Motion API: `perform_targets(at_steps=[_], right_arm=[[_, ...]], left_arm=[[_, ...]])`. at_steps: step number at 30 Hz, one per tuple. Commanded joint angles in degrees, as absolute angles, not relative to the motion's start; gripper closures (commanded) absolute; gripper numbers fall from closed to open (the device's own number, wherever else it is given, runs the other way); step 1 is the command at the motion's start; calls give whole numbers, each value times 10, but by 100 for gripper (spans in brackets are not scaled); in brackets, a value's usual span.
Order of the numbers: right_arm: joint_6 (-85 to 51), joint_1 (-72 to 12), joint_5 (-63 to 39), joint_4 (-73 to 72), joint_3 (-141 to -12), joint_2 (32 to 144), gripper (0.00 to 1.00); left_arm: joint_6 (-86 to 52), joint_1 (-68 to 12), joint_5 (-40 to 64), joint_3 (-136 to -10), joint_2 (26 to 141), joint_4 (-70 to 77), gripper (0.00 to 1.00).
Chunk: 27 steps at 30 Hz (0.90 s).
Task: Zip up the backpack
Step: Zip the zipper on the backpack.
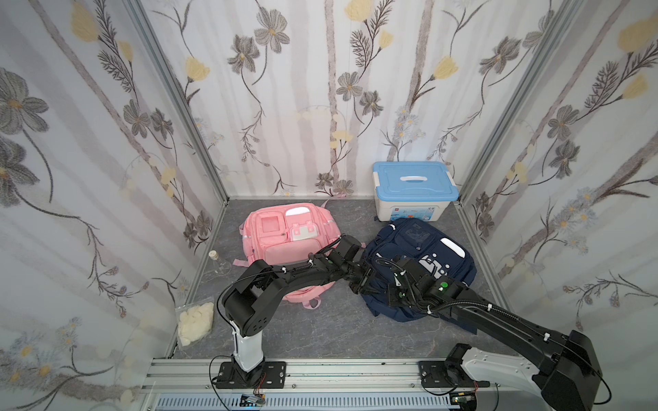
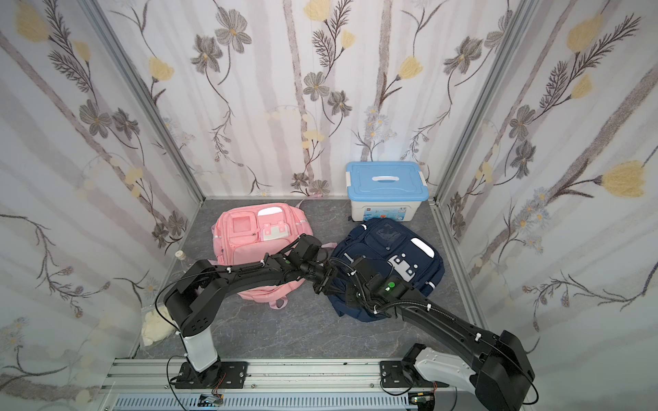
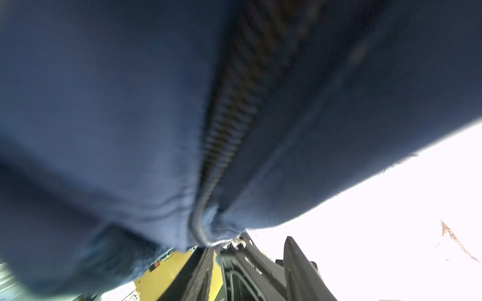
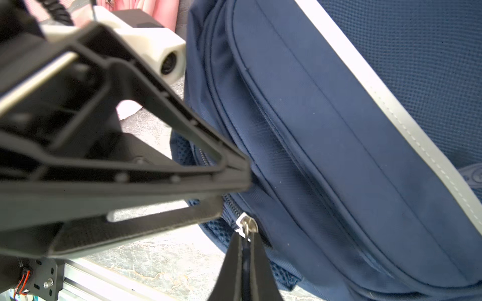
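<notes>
Navy backpack [image 1: 420, 249] lies flat on the grey table [image 1: 338, 327], front panel up, towards the right side. It sits just in front of a white box [image 1: 414, 185] with a blue lid. Pink backpack [image 1: 285, 235] lies beside it to the left, close but whether touching I cannot tell.

Both arms meet at the navy backpack's near left edge.

Right gripper [image 4: 246, 238]: jaws together, pinched on the dark pull tab [image 4: 246, 256] that hangs from the silver slider [image 4: 246, 224]. The slider sits on the bag's side seam, low on the edge facing the rail.

Left gripper [image 1: 360, 284]: jaws apart, set about the same seam just next to the slider. In the right wrist view one finger lies over the cloth and the other under it. In the left wrist view the zipper [image 3: 229, 125] runs up the middle of the blue fabric, teeth meshed along the stretch in view. One fingertip [image 3: 288, 241] shows clear of the cloth. No firm clamp on the fabric is visible.

Also on the table, left side near the wall: a glass flask [image 1: 219, 265] with a cork, and a clear bag [image 1: 194, 320] of pale pieces, both well apart from the backpacks.
</notes>
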<state>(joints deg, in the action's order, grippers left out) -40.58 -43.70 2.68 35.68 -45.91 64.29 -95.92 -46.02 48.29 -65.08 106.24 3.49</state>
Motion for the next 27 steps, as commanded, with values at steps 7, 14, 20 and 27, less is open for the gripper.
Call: perform_targets(at_steps=[7, 14, 20, 27], right_arm=[[-386, -438, 7, 303, -469, 631, 100], [-374, -438, -32, 324, -460, 620, 100], [-354, -438, -58, 368, -455, 595, 100], [-335, -439, -87, 411, -459, 587, 100]], left_arm=[[-945, -461, 497, -691, 1129, 25, 85], [-947, -447, 500, -699, 1147, 35, 100], [-921, -416, 502, -708, 1144, 5, 100], [-913, -388, 508, -731, 1143, -10, 100]])
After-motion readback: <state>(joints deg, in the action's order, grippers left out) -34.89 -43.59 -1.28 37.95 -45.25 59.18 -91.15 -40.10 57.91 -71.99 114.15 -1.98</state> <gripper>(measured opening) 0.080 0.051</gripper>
